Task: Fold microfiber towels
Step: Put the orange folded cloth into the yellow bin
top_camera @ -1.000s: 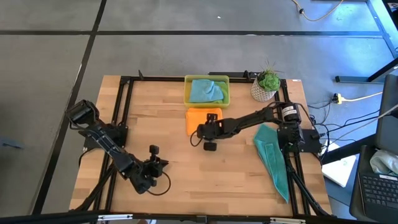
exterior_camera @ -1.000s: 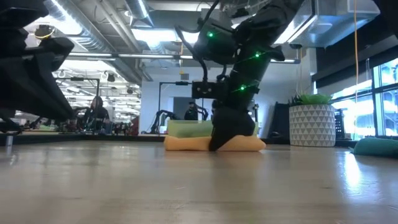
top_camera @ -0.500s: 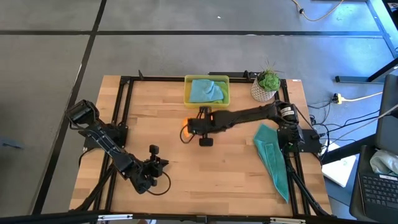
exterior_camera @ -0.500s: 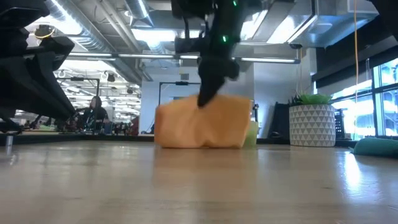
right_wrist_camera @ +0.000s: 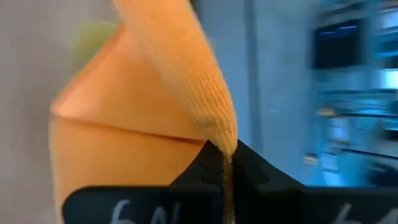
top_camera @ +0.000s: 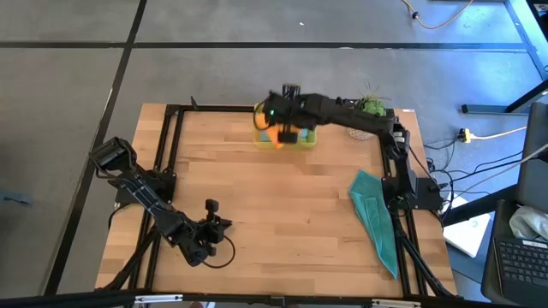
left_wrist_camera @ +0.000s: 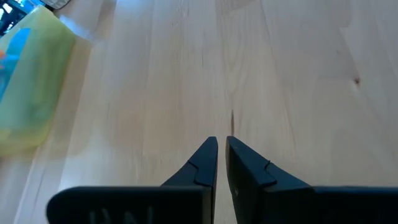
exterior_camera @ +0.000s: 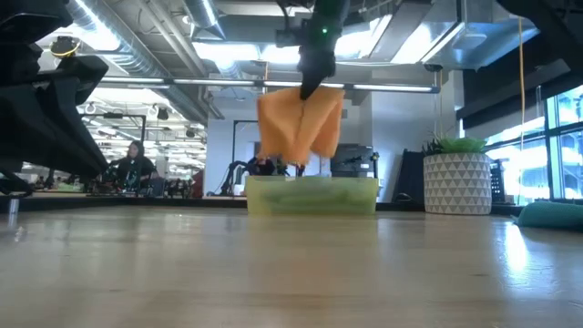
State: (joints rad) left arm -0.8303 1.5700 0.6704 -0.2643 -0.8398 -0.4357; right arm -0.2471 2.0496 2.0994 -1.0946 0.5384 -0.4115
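Note:
My right gripper point(top_camera: 286, 128) is shut on the folded orange towel point(exterior_camera: 301, 123) and holds it in the air above the yellow tray point(exterior_camera: 311, 196) at the table's far edge. A teal towel lies in the tray, mostly hidden by the arm in the high view. Another teal towel point(top_camera: 375, 216) lies spread at the table's right edge. My left gripper point(top_camera: 224, 224) rests shut and empty near the table's near left, over bare wood point(left_wrist_camera: 249, 74). My right gripper pinches the orange towel's top edge point(right_wrist_camera: 219, 140) between its two fingers, from above. Several folded layers hang slack below the fingers point(exterior_camera: 311, 87), lifted clear of the table and of the tray.
A potted plant in a white pot point(top_camera: 366, 118) stands right of the tray at the far right. Black frame rails run along the table's edges. Bare wood lies across the table's middle and near side.
My right gripper has lifted the orange towel off the table and carried it toward the far edge, over the yellow tray. The towel, first lying folded flat in front of the tray, now hangs clear below the fingers.

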